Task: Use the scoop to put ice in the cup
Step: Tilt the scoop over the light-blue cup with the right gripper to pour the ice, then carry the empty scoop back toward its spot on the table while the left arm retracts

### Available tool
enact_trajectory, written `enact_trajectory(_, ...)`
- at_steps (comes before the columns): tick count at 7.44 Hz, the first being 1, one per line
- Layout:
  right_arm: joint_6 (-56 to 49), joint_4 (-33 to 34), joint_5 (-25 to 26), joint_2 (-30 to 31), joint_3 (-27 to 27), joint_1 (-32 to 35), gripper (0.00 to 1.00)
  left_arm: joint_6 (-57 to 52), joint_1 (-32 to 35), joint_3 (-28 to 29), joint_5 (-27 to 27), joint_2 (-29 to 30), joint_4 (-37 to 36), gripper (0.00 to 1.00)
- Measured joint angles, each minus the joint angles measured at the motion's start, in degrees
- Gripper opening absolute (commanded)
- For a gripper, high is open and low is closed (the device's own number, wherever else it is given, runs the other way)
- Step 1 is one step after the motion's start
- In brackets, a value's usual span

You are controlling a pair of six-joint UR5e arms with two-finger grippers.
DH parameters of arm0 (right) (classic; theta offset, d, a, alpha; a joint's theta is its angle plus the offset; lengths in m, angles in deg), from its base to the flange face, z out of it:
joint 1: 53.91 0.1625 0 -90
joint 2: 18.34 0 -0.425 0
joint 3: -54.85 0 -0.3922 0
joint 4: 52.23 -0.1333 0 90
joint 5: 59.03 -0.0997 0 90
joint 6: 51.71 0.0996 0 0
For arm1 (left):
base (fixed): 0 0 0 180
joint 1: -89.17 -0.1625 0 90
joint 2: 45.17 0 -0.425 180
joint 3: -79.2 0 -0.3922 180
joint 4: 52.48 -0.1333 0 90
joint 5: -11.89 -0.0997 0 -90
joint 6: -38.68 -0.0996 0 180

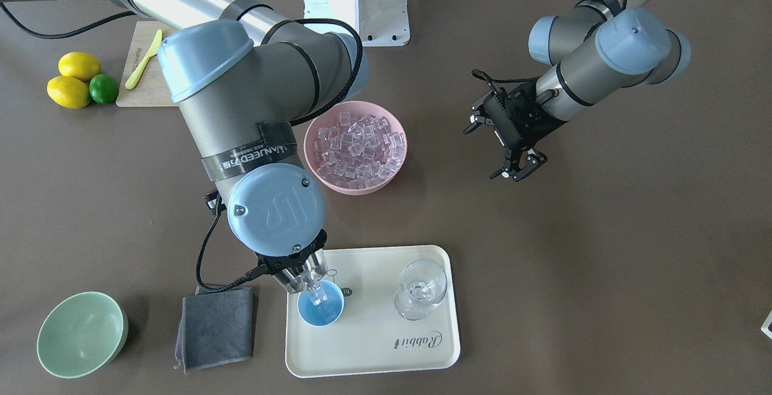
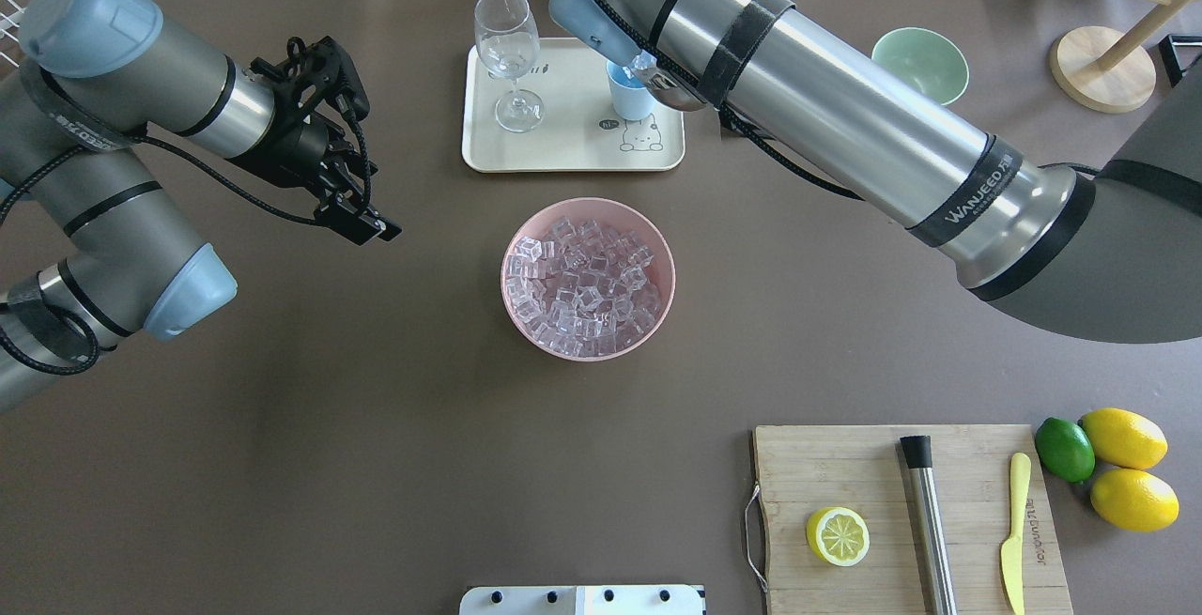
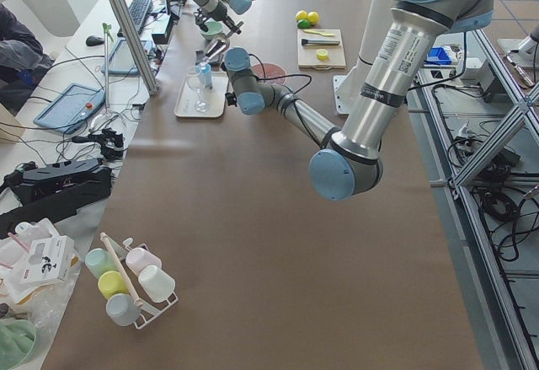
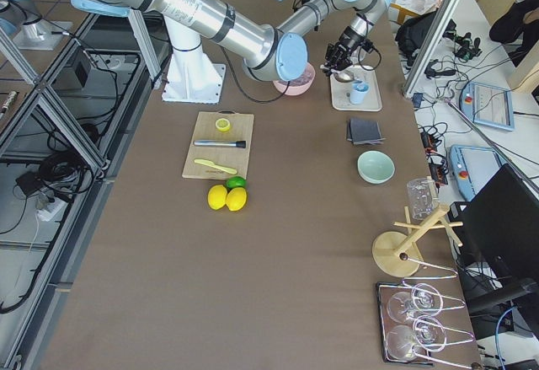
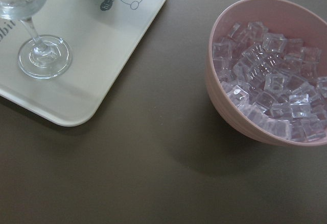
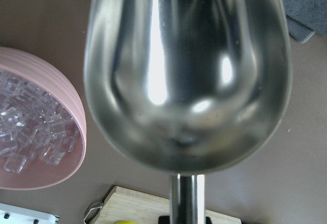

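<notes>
The small light-blue cup (image 1: 320, 304) stands on the cream tray (image 1: 386, 353), also in the overhead view (image 2: 631, 97). My right gripper (image 1: 297, 269) is shut on the handle of the steel scoop (image 1: 310, 283) and holds it tilted, its mouth over the cup's rim. Clear ice cubes (image 1: 315, 293) show at the scoop's mouth above the cup. The scoop's shiny inside (image 6: 186, 76) fills the right wrist view. More ice (image 1: 359, 145) fills the pink bowl (image 1: 319, 169). My left gripper (image 1: 485, 151) is open and empty, hovering well off to the side.
A stemmed glass (image 1: 420, 289) stands on the tray beside the cup. A grey cloth (image 1: 217, 328) and pale green bowl (image 1: 81, 334) lie beside the tray. A cutting board (image 2: 901, 521) with a lemon half, steel cylinder and yellow knife, plus lemons and a lime (image 2: 1066, 449), sit near the robot.
</notes>
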Motion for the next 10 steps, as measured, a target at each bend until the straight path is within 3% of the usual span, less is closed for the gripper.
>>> enact_trajectory(3,-1.25,0.34,0.99,-2.54,3.4,0.08,0.0,0.08,0.11,-0.1,-0.76,-0.03,-2.7,0.98)
enact_trajectory(5,-1.49,0.41,1.08,-1.75,1.66,0.55,0.0,0.15,0.67,-0.11,-1.03,-0.03,-4.09,0.98)
enact_trajectory(7,-1.42,2.25,0.78,2.72,-6.36,2.9,0.0,0.19,3.98,-0.12,-1.02,-0.19,-9.58,0.98)
enact_trajectory(10,-0.85,6.19,0.29,16.59,-26.75,7.22,0.0,-0.74,9.79,-2.59,-0.41,-4.58,-20.42,0.98)
